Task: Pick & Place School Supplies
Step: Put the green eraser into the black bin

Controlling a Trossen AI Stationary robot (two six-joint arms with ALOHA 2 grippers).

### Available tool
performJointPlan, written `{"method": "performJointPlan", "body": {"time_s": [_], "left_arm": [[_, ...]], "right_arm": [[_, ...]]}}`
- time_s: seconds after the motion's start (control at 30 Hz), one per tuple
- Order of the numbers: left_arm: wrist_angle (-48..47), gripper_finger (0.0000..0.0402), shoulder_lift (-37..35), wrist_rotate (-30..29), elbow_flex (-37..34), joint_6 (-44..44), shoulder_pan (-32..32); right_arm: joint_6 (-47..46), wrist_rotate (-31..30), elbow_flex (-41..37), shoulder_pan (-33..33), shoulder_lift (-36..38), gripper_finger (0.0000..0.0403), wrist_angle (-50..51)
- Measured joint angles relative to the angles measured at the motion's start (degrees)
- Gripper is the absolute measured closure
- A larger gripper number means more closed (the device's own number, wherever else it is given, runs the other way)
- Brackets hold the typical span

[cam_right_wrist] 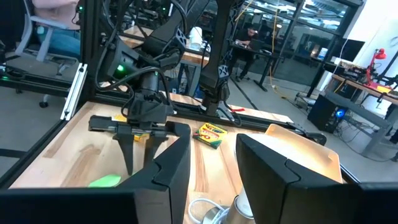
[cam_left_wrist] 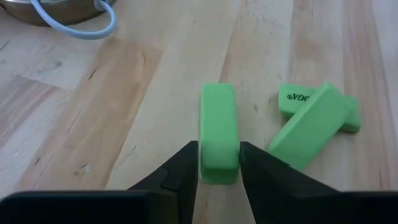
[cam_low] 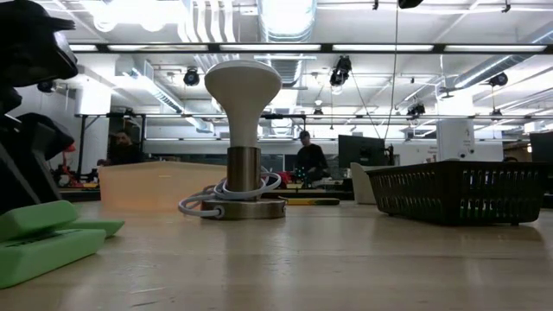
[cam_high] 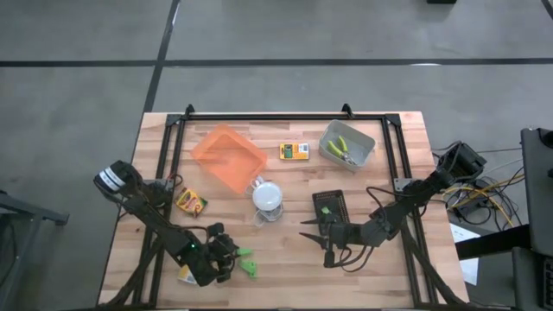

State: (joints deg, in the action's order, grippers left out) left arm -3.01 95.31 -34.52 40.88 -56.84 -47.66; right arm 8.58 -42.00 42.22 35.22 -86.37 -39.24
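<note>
Three bright green chunks lie near the table's near-left edge. One chunk lies flat between my left gripper's fingers; two others lie stacked crosswise beside it. In the high view the left gripper is low over these chunks. A printed box lies by the left arm, and another lies toward the far edge. Small yellow-green-handled tools lie in the grey tray. My right gripper is open beside the black tray, touching nothing. My left gripper straddles the single green chunk at its near end with its two fingers. The fingers come slanting from above and lie along the chunk's length. The chunk lies flat on the table.
A white domed object on a metal base with a coiled cord stands mid-table. The orange tray and the grey tray are toward the far edge. A third printed box shows under the left arm. A black frame borders the table.
</note>
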Motion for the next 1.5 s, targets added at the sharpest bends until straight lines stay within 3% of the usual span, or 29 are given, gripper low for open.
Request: {"method": "performJointPlan", "body": {"time_s": [0.23, 0.63, 0.97, 1.1, 1.37, 1.5], "left_arm": [[0.00, 0.0280, 0.00, 0.07, 0.00, -0.67, 0.00], [0.46, 0.0222, 0.01, 0.48, -0.91, -1.80, 0.36], [3.68, 0.0223, 0.22, 1.18, -3.06, -1.21, 1.92], [3.49, 0.0240, 0.28, 1.39, -2.88, 0.54, 1.96], [3.19, 0.0314, 0.35, 1.39, -2.73, 0.85, 2.01], [3.22, 0.0324, 0.10, 1.06, -2.72, 0.75, 2.01]], "right_arm": [[0.00, 0.00, 0.00, 0.00, 0.00, 0.0270, 0.00], [0.00, -0.01, 0.00, 0.00, 0.00, 0.0279, 0.00], [0.00, -0.02, 0.00, -0.04, 0.00, 0.0272, 0.00], [0.00, 0.00, 0.00, -0.04, 0.00, 0.0268, 0.00], [0.00, 0.00, 0.00, -0.02, 0.00, 0.0277, 0.00], [0.00, -0.01, 0.00, -0.02, 0.00, 0.0280, 0.00]]}}
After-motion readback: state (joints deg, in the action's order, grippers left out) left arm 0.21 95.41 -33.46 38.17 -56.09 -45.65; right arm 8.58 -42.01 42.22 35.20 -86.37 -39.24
